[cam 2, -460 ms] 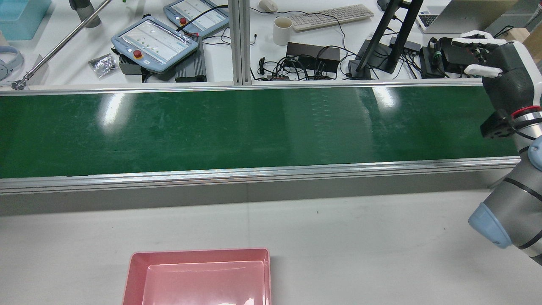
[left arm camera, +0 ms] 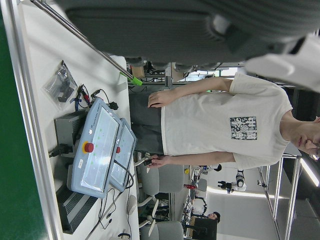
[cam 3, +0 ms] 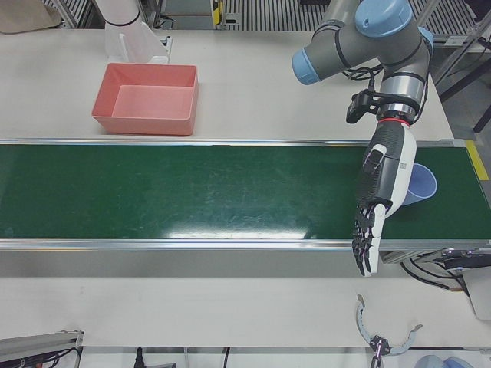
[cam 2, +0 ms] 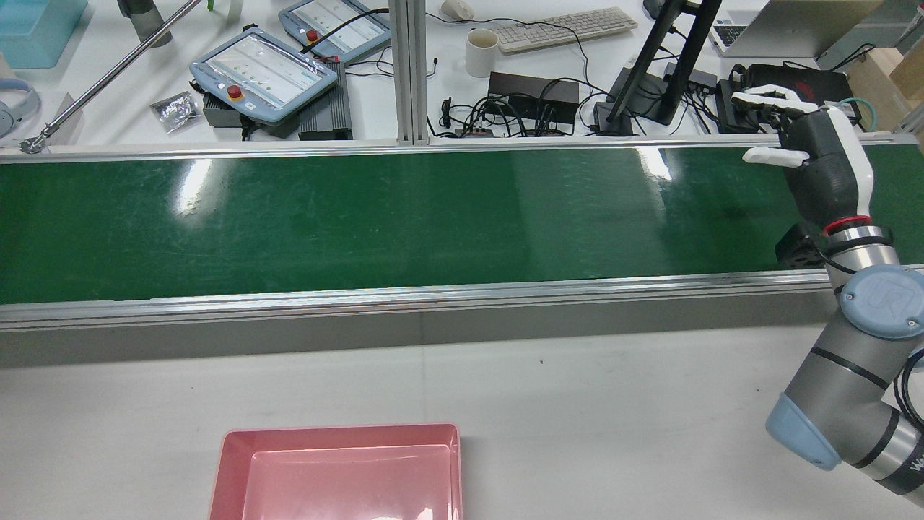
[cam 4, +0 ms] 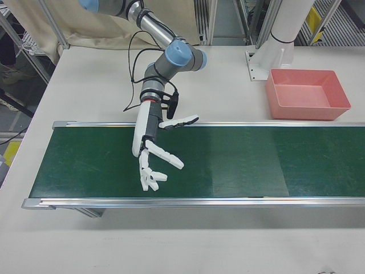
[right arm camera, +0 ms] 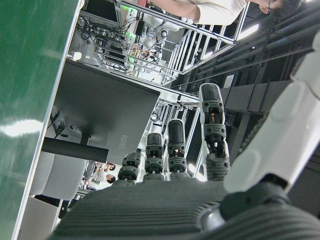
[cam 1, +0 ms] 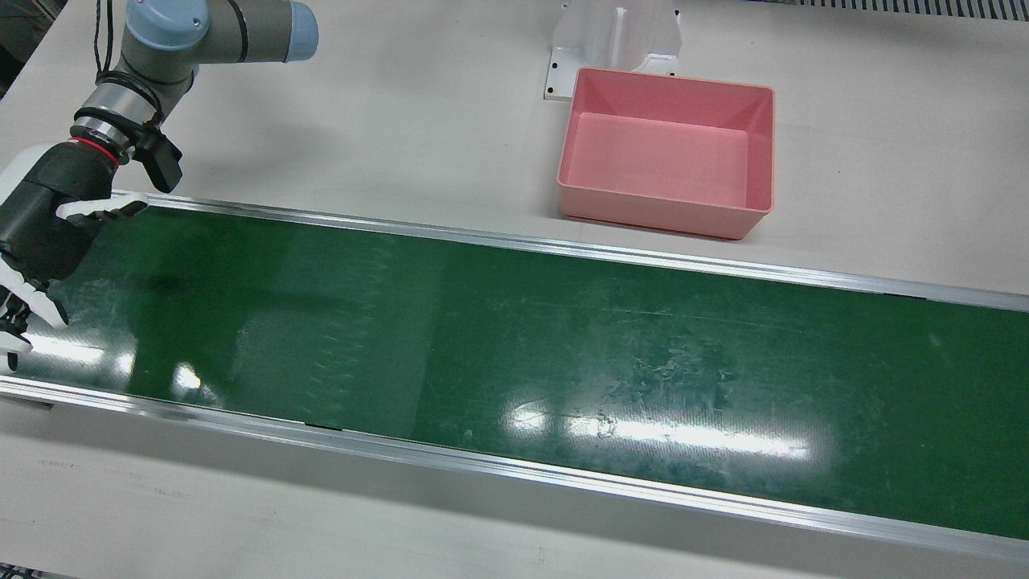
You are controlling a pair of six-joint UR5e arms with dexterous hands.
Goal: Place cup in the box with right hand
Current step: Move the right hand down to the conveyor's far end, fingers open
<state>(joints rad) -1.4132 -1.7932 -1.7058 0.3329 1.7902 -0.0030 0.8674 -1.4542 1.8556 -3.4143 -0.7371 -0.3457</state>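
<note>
**Cup at the left end of the belt, both hands empty**

From the operators' side, the nearest thing is the pale tabletop (cam 3: 230, 307), then the green conveyor belt (cam 3: 192, 192) running across it.

In the left-front view the left hand (cam 3: 381, 192) hangs over the belt's near rail. Its fingers (cam 3: 362, 245) are stretched straight and point down past the edge, and it holds nothing.

Just behind it the blue cup (cam 3: 423, 185) lies on the belt near that end. Its open mouth faces the view's right, and the hand hides part of it. Whether the two touch cannot be told.

At the belt's other end, well apart from the cup, the right hand (cam 4: 151, 142) reaches out over the green surface. It is released, with its fingers (cam 4: 171, 161) fanned wide and the thumb held out to one side. The front view also shows it (cam 1: 40, 233), at the left edge, and the rear view (cam 2: 816, 152) shows it over the belt's far rail.

Beyond the belt, on the robot's side of the tabletop, stands the pink box (cam 3: 146, 124). It is upright with nothing inside. It sits near the belt's rail without touching it, between the two arms. A white pedestal (cam 3: 134, 42) rises directly behind it.
</note>
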